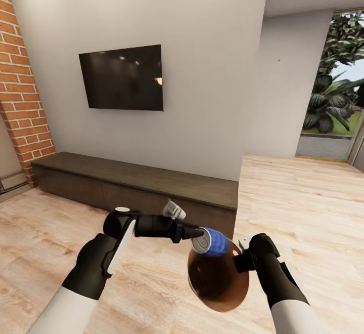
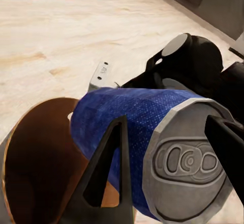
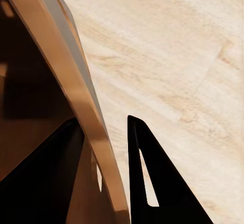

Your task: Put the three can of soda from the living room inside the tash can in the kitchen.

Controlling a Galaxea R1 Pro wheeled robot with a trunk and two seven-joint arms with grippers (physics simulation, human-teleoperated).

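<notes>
No readable text anywhere

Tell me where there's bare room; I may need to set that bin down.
Free: the wood floor right of the low TV cabinet, and the cabinet's long top. Crowded: the middle foreground, where the blue can and held trash bin meet.
</notes>
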